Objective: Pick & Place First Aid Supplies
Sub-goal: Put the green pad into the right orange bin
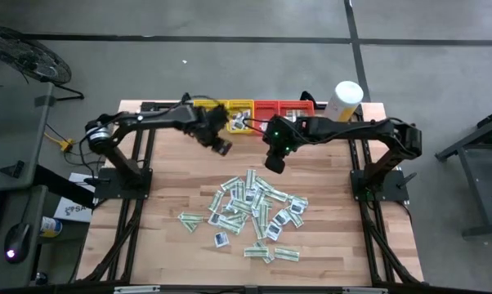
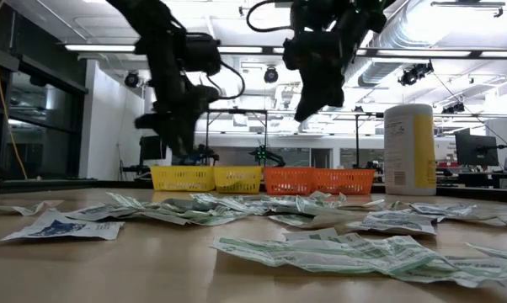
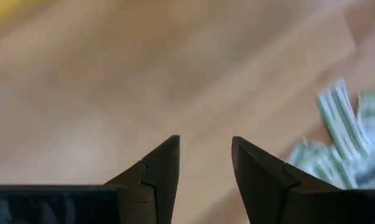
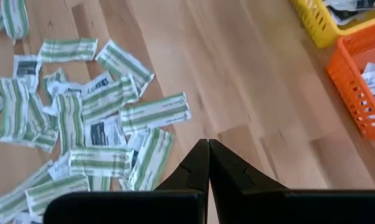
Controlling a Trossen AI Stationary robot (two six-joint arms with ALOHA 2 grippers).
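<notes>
Packets (image 1: 254, 214) of first aid supplies are lying scattered flat on the table (image 1: 164, 180), ahead of and below both sets of jaws, none of them held. I am keeping the left gripper (image 3: 205, 163) just in front of the yellow tray (image 1: 230, 114), jaws apart and empty, the pile's edge lying off to one side of them. I am holding the right gripper (image 4: 208, 163) jaws together; judging from above, it is hanging nearer the pile, whose strips are pointing every way.
</notes>
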